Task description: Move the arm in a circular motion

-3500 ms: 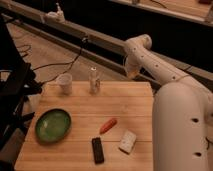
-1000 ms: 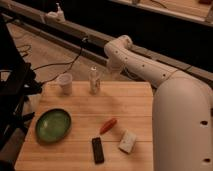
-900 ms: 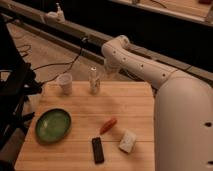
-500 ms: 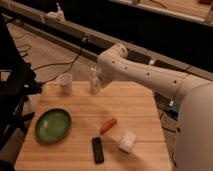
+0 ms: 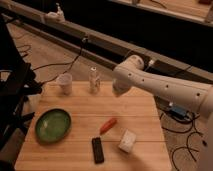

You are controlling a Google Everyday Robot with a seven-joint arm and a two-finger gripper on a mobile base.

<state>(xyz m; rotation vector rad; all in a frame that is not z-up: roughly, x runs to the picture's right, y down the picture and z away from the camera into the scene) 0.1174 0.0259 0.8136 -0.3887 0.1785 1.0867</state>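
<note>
Reaching in from the right, the arm [image 5: 165, 89] hangs over the table's [image 5: 145, 112] back edge, with its bulbous joint [image 5: 127, 72] just beside the bottle [image 5: 94, 80]. The gripper does not show apart from the arm's end, low by that joint; the pincer is closed tight, with nothing seen held. Risk, as judged: a circle swung low or wide to the left clips the bottle, which is tall and narrow and likely to topple toward the cup [image 5: 65, 83]. Bowl [image 5: 52, 125], red piece [image 5: 108, 125], black bar [image 5: 98, 150] and white block [image 5: 127, 141] lie nearer the front, safer unless the arm dips. The bottle has a label, unreadable; no brand or writing legible anywhere.
</note>
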